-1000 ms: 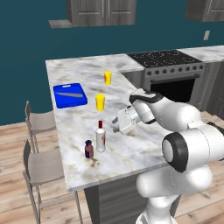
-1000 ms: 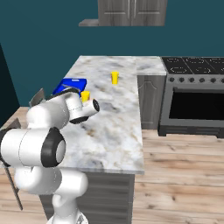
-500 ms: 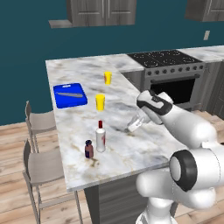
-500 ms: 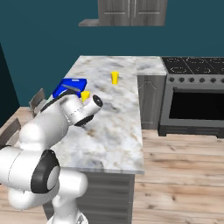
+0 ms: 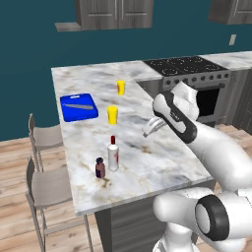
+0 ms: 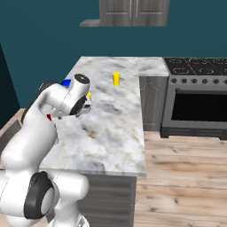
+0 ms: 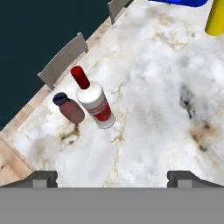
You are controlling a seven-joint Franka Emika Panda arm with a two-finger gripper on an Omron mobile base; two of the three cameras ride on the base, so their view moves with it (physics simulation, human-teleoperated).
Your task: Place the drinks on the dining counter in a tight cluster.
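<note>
Two drinks stand side by side near the left edge of the dining counter [image 5: 147, 167]: a tall white bottle [image 5: 113, 155] with a red cap and, touching or nearly touching it, a short maroon bottle [image 5: 100, 169]. In the hand view the white bottle [image 7: 95, 106] and the maroon bottle [image 7: 70, 110] lie ahead and to the left. My gripper [image 5: 149, 129] hangs above the counter, to the right of both bottles and apart from them. It is open, and its fingertips [image 7: 42, 177] have nothing between them.
Two yellow cups [image 5: 113, 114] [image 5: 121, 87] and a blue cutting board [image 5: 78, 107] sit farther back on the counter. Two grey chairs [image 5: 44, 140] stand along its left side. A stove [image 5: 192, 69] is at the right. The counter's front edge [image 6: 97, 170] is close.
The arm has swung its elbow out to the right, and the hand has moved a little right and up, away from the bottles. The bottles have not moved.
</note>
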